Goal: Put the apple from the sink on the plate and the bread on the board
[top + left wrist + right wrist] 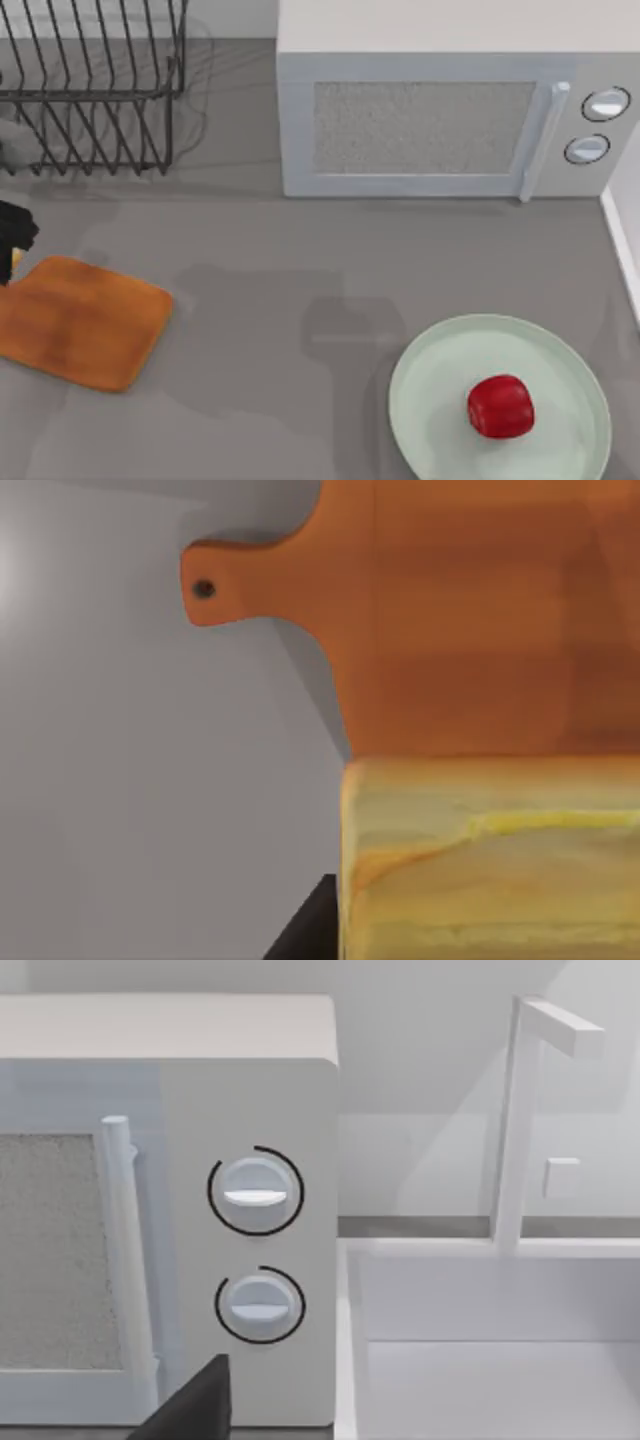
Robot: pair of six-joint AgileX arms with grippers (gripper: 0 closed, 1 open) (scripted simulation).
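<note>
A wire dish rack [95, 85] fills the upper left of the top view, and a white microwave [440, 120] stands across the upper middle, two round dials [256, 1193] on its face. Beyond it sits the white sink [490, 1360] with a tall faucet [520, 1110].

The apple [500, 406], glossy deep red and blocky, rests on the pale mint plate [570, 450] at lower right.

Over at the left edge, the left gripper [12, 240] pokes in dark, just above the orange-brown board [80, 320]. Whether it's clamped or spread, I can't tell. The bread [490, 860], golden-topped with tan sides, looms over the board's near edge, handle hole visible.

The right gripper [195, 1405] shows one dark tip near the microwave.
</note>
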